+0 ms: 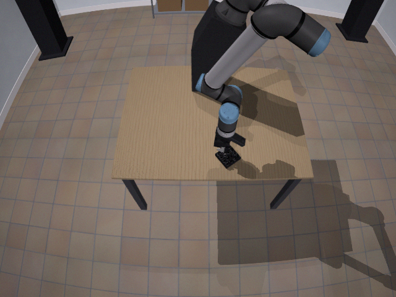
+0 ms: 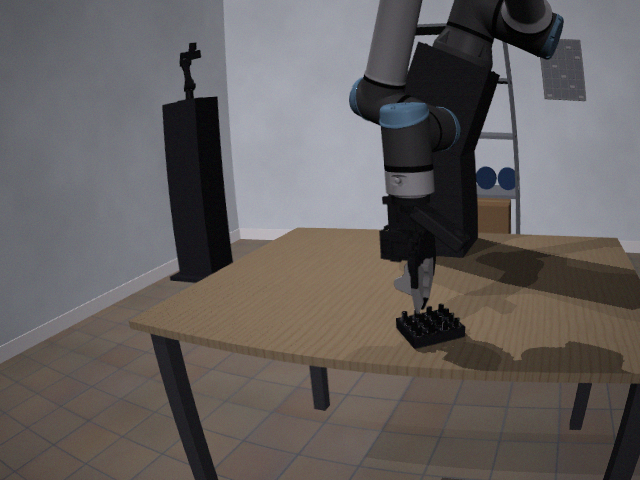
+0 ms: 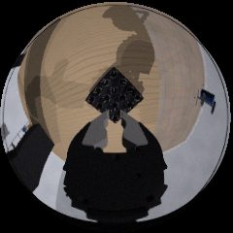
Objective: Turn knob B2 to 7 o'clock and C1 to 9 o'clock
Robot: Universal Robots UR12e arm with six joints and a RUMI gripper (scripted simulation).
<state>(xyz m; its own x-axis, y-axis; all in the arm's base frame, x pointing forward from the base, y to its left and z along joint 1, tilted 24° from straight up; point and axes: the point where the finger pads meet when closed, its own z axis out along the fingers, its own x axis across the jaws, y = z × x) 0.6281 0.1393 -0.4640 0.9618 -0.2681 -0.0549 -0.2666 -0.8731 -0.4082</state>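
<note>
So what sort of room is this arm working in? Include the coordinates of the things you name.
Probably a robotics lab or workshop: the arm reaches over a bare-legged wooden table (image 1: pixel 159 111) (image 2: pixel 289 289) (image 3: pixel 63 109), a dark pedestal (image 2: pixel 188 191) carries a small device (image 2: pixel 188 72), and a ladder-like frame (image 2: pixel 513 118) stands by the wall.
</note>
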